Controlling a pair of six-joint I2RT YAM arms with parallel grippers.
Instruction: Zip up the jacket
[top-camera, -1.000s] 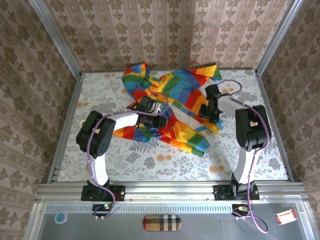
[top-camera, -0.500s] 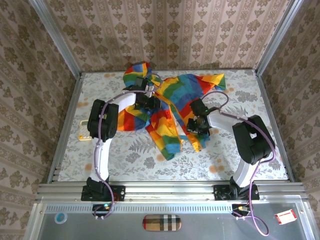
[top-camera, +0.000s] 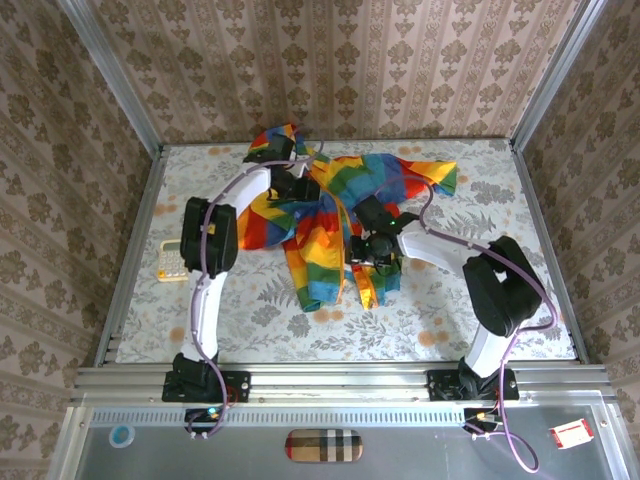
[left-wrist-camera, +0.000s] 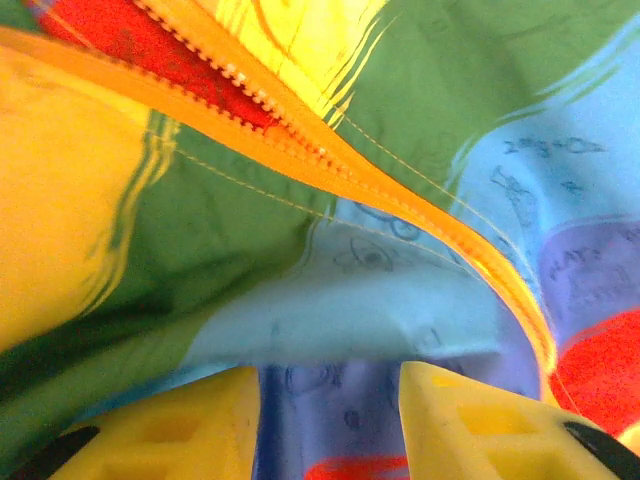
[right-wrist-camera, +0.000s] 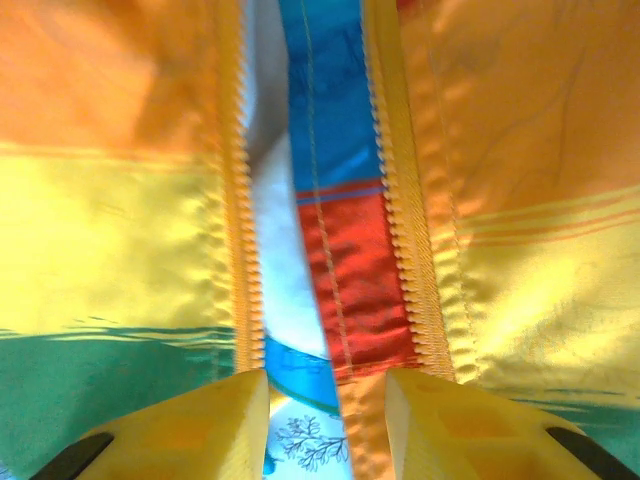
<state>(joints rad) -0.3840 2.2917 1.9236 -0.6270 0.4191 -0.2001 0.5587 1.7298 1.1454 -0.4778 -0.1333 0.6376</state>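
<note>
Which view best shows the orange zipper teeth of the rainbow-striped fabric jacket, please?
The right wrist view: both orange zipper tooth rows run apart, close up. The left wrist view shows two zipper strips meeting into one diagonal; the top view shows the whole rainbow-striped jacket, teeth indistinct.

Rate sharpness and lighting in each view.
Top external: even light, sharp; the rainbow-striped thin hooded jacket casts only soft shadows. Left wrist: its orange zipper is fairly crisp. Right wrist: teeth row at picture left blurred, the other sharper, mild sheen on fabric.
</note>
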